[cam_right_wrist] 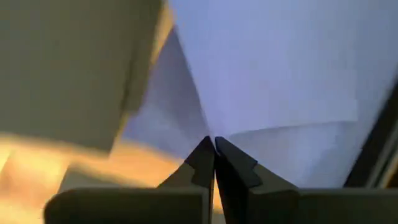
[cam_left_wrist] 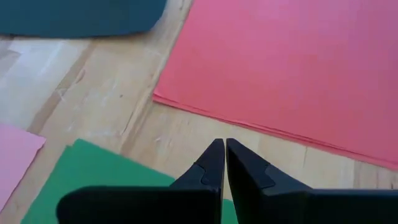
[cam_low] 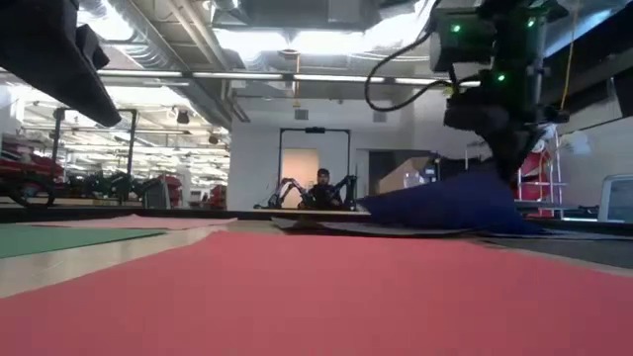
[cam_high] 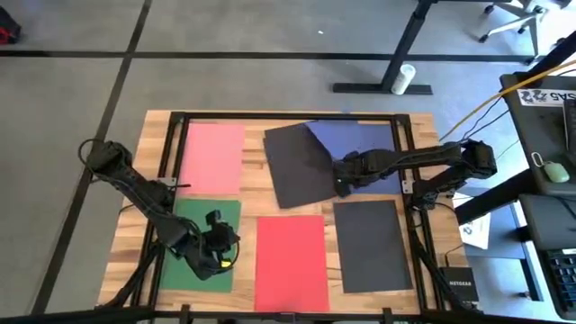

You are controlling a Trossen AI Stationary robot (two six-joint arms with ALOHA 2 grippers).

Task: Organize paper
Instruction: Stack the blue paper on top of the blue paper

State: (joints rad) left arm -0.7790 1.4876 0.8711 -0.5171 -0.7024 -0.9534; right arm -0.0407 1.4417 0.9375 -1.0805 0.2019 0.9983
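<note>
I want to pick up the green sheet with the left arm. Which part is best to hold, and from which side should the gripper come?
Probably the green sheet's edge facing the red sheet, approached from the wood gap between them. The sheet lies flat, so only an edge offers purchase, and the left gripper, fingers closed, is already above that side. It must open first.

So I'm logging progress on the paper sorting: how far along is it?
Well along. Sheets are stacked by colour: the pink sheet, green stack, red stack and two dark grey sheets lie spread over the table. In hand: the right gripper pinches the navy blue sheet, lifting its edge. The left gripper waits shut over the green sheet. Mainly placing the blue sheet remains.
</note>
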